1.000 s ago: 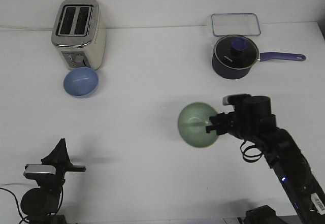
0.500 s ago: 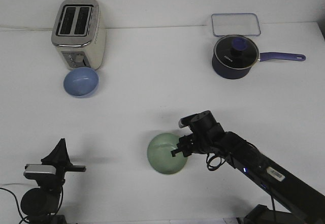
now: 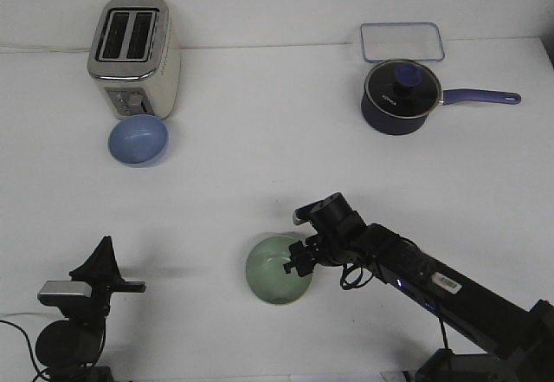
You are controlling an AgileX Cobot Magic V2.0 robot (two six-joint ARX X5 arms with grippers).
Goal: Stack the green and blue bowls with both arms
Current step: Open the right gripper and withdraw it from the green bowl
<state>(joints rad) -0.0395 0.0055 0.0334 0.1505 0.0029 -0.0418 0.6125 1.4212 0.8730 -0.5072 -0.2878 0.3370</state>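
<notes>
A toaster (image 3: 134, 53), a navy saucepan (image 3: 398, 96) (lidded) and a clear tray (image 3: 402, 42).

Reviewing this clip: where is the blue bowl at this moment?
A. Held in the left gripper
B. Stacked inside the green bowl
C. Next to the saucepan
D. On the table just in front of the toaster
D: the blue bowl sits on the table directly in front of the toaster, far from the green bowl at the right gripper.

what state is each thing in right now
green bowl: upright, rim gripped by right gripper
blue bowl: upright, empty, by the toaster
toaster: upright, slots empty
saucepan: lid on
clear tray: flat, empty
left gripper: idle, holding nothing
</notes>
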